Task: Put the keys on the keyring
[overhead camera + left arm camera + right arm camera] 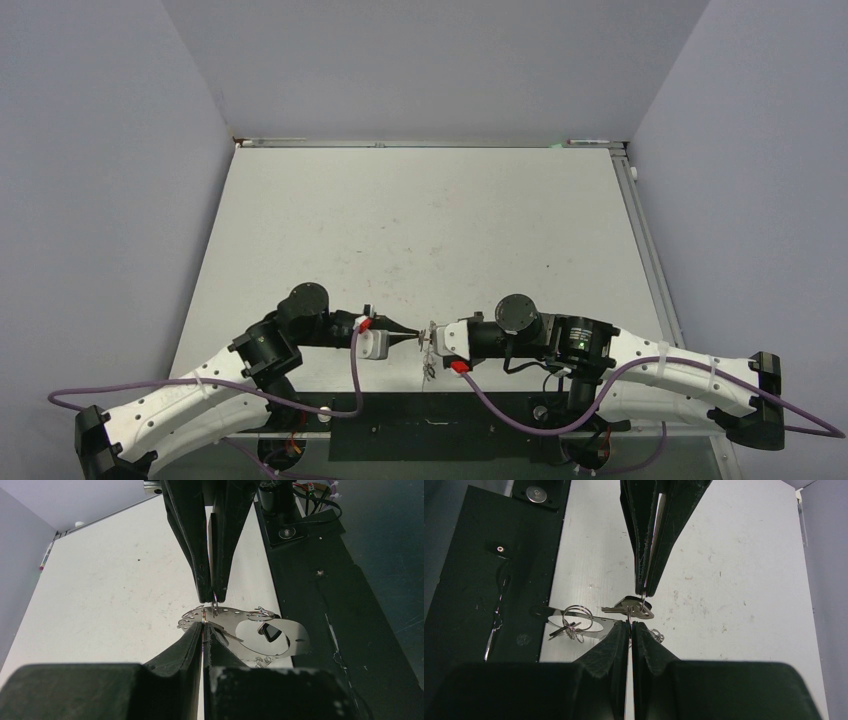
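Looks like we're mid-threading: left gripper [204, 626] and right gripper [214, 599] clamped tip-to-tip on a wire loop [214, 611] of the keyring [298, 639]; next, ease the key [631, 608] between them fully on.

A scuffed white table [420, 230] — a black mat [400, 437] along its near edge — between grey walls [100, 150].

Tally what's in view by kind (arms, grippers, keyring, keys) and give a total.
arms: 2, left arm and right arm
grippers: 2, left gripper and right gripper, both shut, tip to tip
keyring: 1
key: 1 seen clearly; any others are too small to count
total: 6
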Robot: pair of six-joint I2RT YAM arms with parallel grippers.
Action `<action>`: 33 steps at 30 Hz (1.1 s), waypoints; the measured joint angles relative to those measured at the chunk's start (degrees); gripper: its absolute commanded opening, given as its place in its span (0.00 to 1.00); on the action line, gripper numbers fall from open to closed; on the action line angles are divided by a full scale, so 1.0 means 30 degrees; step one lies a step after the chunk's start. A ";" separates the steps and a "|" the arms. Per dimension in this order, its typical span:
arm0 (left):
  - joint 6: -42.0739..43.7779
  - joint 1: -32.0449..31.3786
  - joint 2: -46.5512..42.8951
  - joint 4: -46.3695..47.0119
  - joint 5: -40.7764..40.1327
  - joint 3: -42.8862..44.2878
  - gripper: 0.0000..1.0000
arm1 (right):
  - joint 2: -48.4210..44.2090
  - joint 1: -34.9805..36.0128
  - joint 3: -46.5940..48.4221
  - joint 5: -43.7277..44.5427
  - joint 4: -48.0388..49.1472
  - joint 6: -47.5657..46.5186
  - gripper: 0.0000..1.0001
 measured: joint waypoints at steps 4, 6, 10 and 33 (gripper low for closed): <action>0.0095 -0.0117 0.0058 0.0000 -0.0058 0.0000 0.00 | 0.0029 0.0000 0.0000 0.0000 0.0102 0.0146 0.05; 0.0102 -0.0138 0.0058 0.0000 -0.0066 0.0000 0.00 | 0.0058 0.0000 0.0000 -0.0015 0.0109 0.0211 0.05; 0.0102 -0.0160 0.0087 0.0000 -0.0066 0.0000 0.00 | 0.0102 0.0000 0.0000 -0.0029 0.0138 0.0262 0.05; 0.0095 -0.0379 0.0160 0.0000 0.0029 0.0000 0.00 | 0.0321 0.0000 0.0000 -0.0029 0.0226 0.0357 0.05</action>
